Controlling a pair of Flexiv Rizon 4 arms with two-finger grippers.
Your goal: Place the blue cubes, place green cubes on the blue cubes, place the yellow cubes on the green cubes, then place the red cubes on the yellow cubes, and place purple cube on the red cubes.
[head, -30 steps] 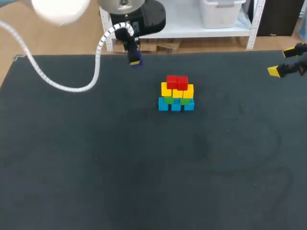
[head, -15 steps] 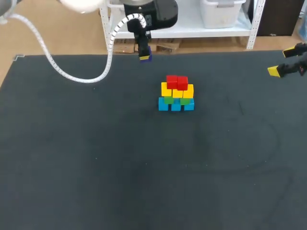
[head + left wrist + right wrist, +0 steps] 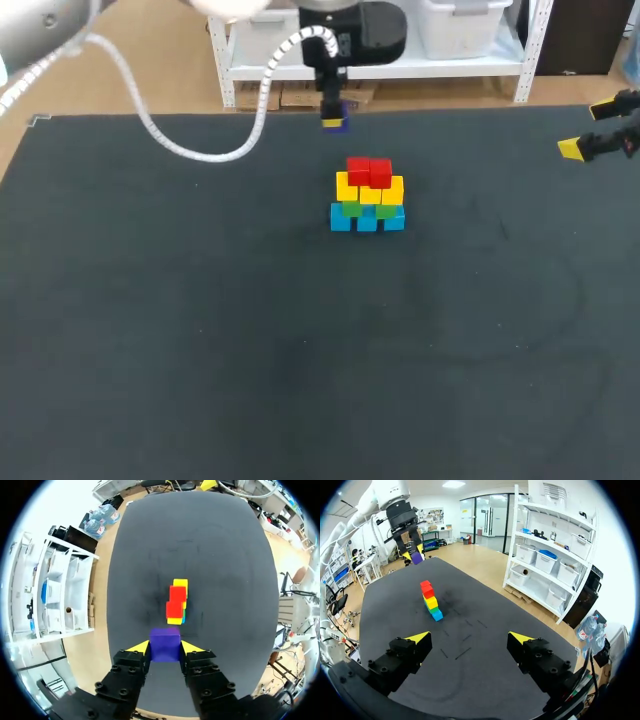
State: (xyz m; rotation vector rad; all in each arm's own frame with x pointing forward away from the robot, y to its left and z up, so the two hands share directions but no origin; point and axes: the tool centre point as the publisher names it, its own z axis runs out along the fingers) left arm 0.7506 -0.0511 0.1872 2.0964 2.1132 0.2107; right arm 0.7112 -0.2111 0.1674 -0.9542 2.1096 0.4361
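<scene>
The stack (image 3: 367, 195) is built from blue up through red, so only the purple cube (image 3: 165, 644) remains, clamped in the left gripper (image 3: 334, 119) beyond the stack, while the right gripper (image 3: 468, 638) gapes wide, well apart from it.

On our bench (image 3: 250, 330) one obstacle stands: the stack of cubes (image 3: 367, 195), near the middle toward the far edge, with bare dark surface all round it, widest on the near side. Our left tool (image 3: 334, 118), clamping the purple cube (image 3: 335, 123), hangs over the far edge, apart from the stack. Its white cable (image 3: 190, 152) loops over the far-left bench. Our right tool (image 3: 588, 128), fingers spread, sits well off at the right edge.
</scene>
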